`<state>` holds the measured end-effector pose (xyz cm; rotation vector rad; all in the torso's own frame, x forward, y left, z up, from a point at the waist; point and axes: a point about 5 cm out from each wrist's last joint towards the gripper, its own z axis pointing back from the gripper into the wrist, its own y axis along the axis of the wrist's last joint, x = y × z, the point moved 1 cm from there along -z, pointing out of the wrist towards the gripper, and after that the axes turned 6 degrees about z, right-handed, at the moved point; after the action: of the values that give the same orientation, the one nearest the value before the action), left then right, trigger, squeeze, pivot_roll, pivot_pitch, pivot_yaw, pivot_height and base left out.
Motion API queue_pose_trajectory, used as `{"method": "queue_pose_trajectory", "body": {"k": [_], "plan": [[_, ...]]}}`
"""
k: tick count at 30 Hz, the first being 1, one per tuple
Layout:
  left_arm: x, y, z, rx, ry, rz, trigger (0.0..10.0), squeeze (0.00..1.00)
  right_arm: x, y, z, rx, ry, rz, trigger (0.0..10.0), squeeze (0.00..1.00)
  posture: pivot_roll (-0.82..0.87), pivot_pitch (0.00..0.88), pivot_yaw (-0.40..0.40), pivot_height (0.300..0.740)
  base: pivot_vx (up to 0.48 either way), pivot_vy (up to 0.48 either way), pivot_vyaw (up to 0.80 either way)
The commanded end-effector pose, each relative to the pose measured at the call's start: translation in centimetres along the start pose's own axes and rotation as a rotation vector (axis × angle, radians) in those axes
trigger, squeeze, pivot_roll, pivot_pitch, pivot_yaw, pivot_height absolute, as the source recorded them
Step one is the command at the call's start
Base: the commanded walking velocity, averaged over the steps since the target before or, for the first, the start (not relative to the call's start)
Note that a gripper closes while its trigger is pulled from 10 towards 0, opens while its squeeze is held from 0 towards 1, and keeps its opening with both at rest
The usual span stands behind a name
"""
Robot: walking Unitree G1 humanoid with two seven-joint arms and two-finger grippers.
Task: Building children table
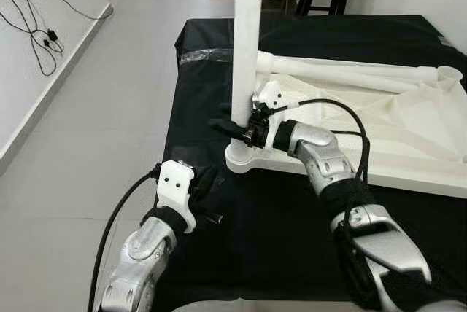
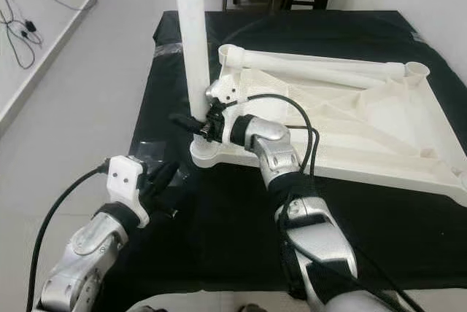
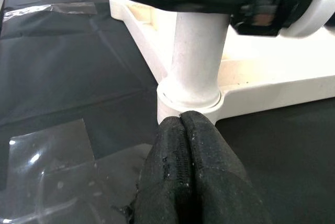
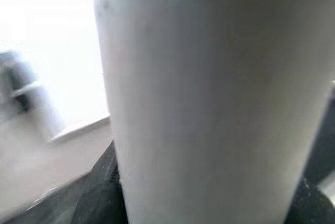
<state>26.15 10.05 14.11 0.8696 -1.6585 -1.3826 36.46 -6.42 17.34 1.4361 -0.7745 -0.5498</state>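
With the right pincer [image 1: 235, 127] pinching the upright white plastic table leg [image 1: 245, 42] low and the left pincer [image 1: 206, 194] pressed together empty, the leg could tilt out of the corner socket [image 1: 244, 157] of the upturned white plastic table top [image 1: 408, 170].

My right arm reaches forward and inward, elbow bent, wrist turned toward my left. My right gripper [image 1: 235, 124] has its two black fingers clamped around the upright leg [image 1: 246, 42], one finger [image 1: 221, 125] showing on the leg's left side. My left arm is low and bent, forearm angled forward. My left gripper [image 3: 184, 130] rests with its fingertips [image 3: 201, 145] pressed together, empty, pointing toward the leg's base.
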Motion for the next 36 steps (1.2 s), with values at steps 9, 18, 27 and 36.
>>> {"method": "queue_pose_trajectory", "body": {"k": [9,18,27,36], "plan": [[-0.4,-0.1,0.0,-0.009,-0.017,-0.002,10.0,0.00,-2.4,-4.5,1.4,-0.251,-0.177,-0.016,10.0,0.00,0.07,0.120,-0.009,0.740,0.000,0.000,0.00],[-0.7,0.1,0.1,-0.014,-0.003,-0.008,10.0,0.00,-2.1,-2.4,2.1,-0.183,-0.115,-0.033,10.0,1.00,0.06,0.128,0.003,0.740,0.000,0.000,0.00],[-3.3,0.8,-0.2,-0.024,0.117,0.009,10.0,0.00,-1.3,-2.1,6.6,-0.088,0.053,-0.053,10.0,0.27,0.04,0.140,0.009,0.740,0.000,0.000,0.00],[-4.2,0.9,-0.1,-0.022,0.165,0.016,10.0,0.00,-0.6,-2.6,9.5,-0.059,0.018,-0.098,10.0,0.00,0.03,0.140,0.017,0.740,0.000,0.000,0.00]]}}
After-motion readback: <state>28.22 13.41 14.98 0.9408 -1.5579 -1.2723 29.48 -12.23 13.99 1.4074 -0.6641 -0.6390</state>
